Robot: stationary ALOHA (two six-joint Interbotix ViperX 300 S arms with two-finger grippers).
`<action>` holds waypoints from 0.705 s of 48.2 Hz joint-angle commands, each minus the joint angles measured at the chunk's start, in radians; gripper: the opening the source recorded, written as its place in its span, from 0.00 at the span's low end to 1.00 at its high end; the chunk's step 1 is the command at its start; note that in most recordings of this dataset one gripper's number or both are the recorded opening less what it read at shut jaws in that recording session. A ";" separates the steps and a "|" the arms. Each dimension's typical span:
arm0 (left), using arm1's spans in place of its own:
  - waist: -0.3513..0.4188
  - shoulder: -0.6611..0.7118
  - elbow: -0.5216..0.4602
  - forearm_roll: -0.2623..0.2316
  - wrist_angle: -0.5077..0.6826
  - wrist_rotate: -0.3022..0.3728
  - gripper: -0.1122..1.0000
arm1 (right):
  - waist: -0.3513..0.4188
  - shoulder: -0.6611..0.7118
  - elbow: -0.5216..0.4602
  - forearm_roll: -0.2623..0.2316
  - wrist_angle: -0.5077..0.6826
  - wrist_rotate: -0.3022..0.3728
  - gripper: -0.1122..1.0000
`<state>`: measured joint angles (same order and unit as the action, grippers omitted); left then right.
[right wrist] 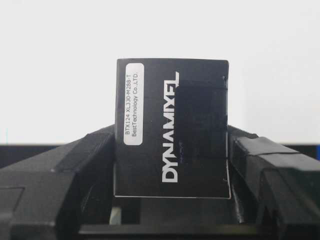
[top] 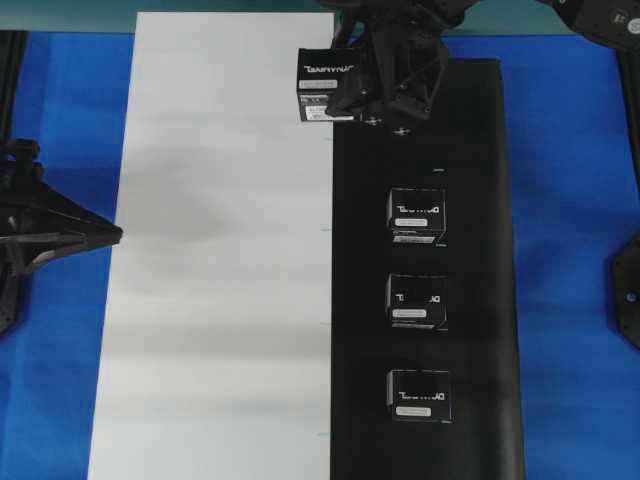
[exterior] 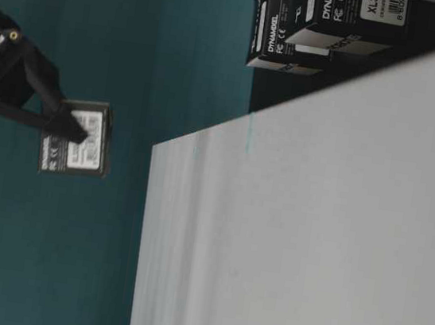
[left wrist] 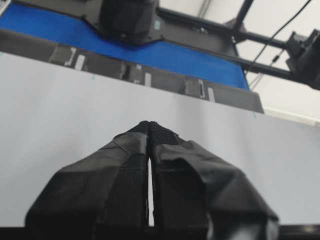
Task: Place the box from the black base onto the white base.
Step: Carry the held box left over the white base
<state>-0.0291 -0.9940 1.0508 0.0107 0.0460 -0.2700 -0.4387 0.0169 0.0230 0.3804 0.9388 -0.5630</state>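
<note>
The right gripper (top: 345, 85) clamps a small matte black carton, the box (top: 327, 82), its taped fingers (right wrist: 90, 165) pressing both side faces; white lettering and a rounded white label face the wrist camera. The box hangs clear of the surface, above the far end of the seam where the glossy white base (top: 220, 260) meets the matte black base (top: 470, 250). 3 like boxes (top: 417, 215) sit in a row down the black base. The left gripper (left wrist: 149, 131), fingers pressed together and holding nothing, hovers at the white base's left edge.
</note>
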 commanded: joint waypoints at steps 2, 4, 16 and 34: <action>-0.003 -0.005 -0.025 0.003 0.000 0.002 0.10 | 0.026 0.006 -0.014 -0.002 -0.043 0.003 0.66; -0.003 -0.008 -0.025 0.003 0.002 0.002 0.10 | 0.029 0.009 -0.012 -0.003 -0.054 0.003 0.66; -0.003 -0.003 -0.025 0.003 0.011 0.000 0.10 | 0.040 0.034 -0.009 -0.003 -0.071 0.005 0.66; -0.009 0.002 -0.023 0.003 0.011 -0.020 0.10 | 0.041 0.064 0.005 -0.003 -0.115 0.006 0.66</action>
<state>-0.0322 -1.0017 1.0492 0.0123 0.0614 -0.2823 -0.4080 0.0736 0.0276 0.3758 0.8406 -0.5584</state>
